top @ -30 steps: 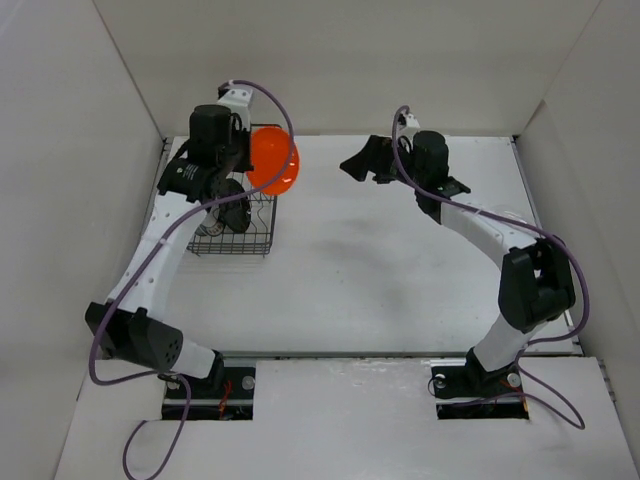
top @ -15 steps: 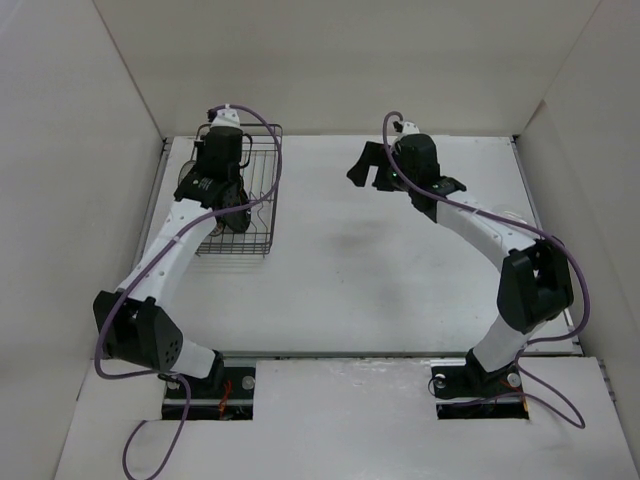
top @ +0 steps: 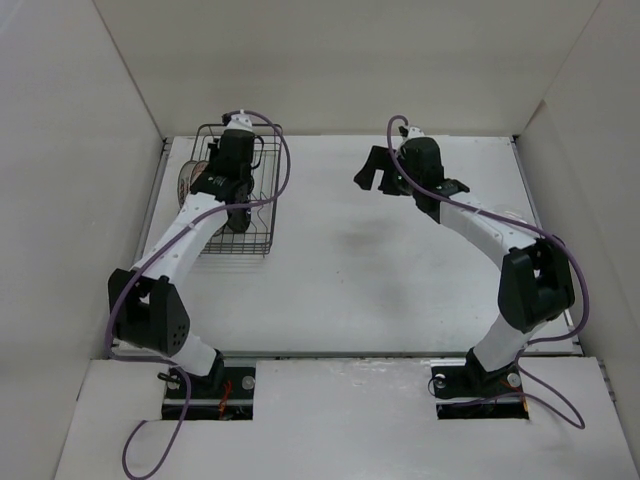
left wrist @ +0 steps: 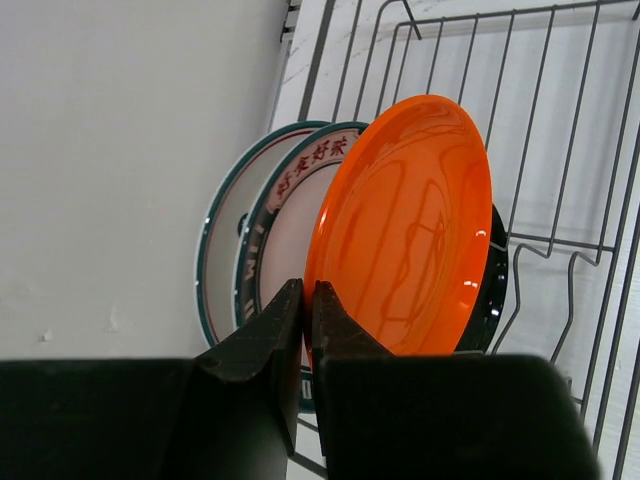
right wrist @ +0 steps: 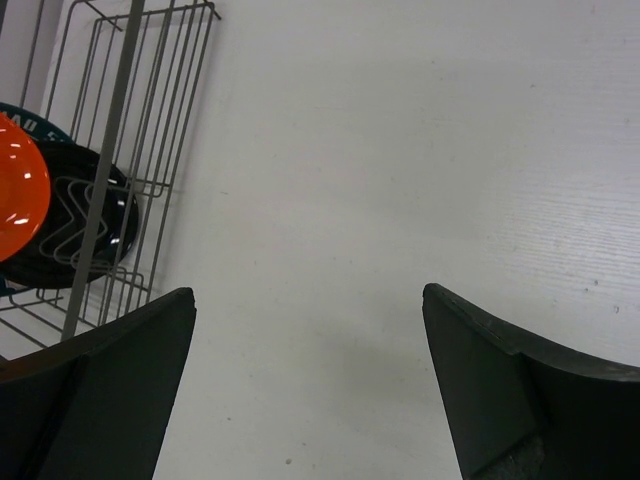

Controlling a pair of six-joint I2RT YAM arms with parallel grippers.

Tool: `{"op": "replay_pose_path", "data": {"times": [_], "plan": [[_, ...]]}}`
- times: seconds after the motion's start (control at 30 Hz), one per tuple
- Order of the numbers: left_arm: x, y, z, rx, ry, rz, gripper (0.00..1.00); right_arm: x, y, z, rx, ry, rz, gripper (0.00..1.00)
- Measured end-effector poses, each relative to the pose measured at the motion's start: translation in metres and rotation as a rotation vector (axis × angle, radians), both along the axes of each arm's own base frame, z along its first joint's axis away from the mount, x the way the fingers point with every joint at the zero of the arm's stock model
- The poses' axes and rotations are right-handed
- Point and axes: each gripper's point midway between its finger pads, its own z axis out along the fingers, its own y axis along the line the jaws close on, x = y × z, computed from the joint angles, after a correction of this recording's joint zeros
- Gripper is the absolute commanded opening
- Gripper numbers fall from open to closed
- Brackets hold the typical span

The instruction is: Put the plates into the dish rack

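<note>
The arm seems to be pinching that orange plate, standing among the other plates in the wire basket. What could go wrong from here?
1. The left gripper is shut on just the rim of the orange plate. Whether its lower edge is seated can't be seen, so on release it might tip against the black plate.
2. The gripper's fingers sit close beside the red-patterned plate, so pulling out could nudge it.
</note>
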Motion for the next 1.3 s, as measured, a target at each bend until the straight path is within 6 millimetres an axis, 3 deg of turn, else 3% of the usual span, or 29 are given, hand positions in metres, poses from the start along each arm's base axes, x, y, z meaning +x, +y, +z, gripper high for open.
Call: {"op": "replay_pose_path", "data": {"times": [0.47,0.6,0.73,0.83,0.87,0.9,1.0,1.03,1.1,1.17,1.3], "plan": [[0.011,-0.012,-0.034,-0.013,0.075,-0.031,0.0,-0.001,-0.01,-0.012,-0.012,0.027,-0.015,1.0],[0.01,-0.018,-0.04,-0.034,0.096,-0.057,0.09,0.002,-0.018,-0.015,-0.017,0.029,-0.03,1.0],[0.01,-0.023,-0.045,-0.049,0.107,-0.072,0.11,0.004,-0.033,-0.025,-0.036,0.045,-0.067,1.0],[0.01,-0.026,-0.047,-0.058,0.114,-0.083,0.21,0.005,-0.047,-0.031,-0.047,0.058,-0.095,1.0],[0.009,-0.026,-0.047,-0.06,0.116,-0.084,0.24,0.004,-0.054,-0.033,-0.049,0.064,-0.107,1.0],[0.009,-0.026,-0.048,-0.061,0.117,-0.084,0.34,0.004,-0.062,-0.034,-0.051,0.068,-0.122,1.0],[0.009,-0.027,-0.049,-0.067,0.121,-0.088,0.45,0.002,-0.087,-0.029,-0.056,0.067,-0.181,1.0],[0.009,-0.028,-0.05,-0.071,0.124,-0.094,0.57,0.001,-0.099,-0.025,-0.062,0.061,-0.216,1.0],[0.008,-0.032,-0.052,-0.083,0.136,-0.111,0.67,-0.003,-0.122,-0.014,-0.06,0.042,-0.3,1.0],[0.006,-0.038,-0.054,-0.107,0.154,-0.144,0.85,-0.016,-0.153,-0.004,-0.038,0.028,-0.402,1.0],[-0.004,-0.063,-0.043,-0.204,0.191,-0.281,1.0,-0.049,-0.243,0.009,-0.015,-0.018,-0.675,1.0]]}}
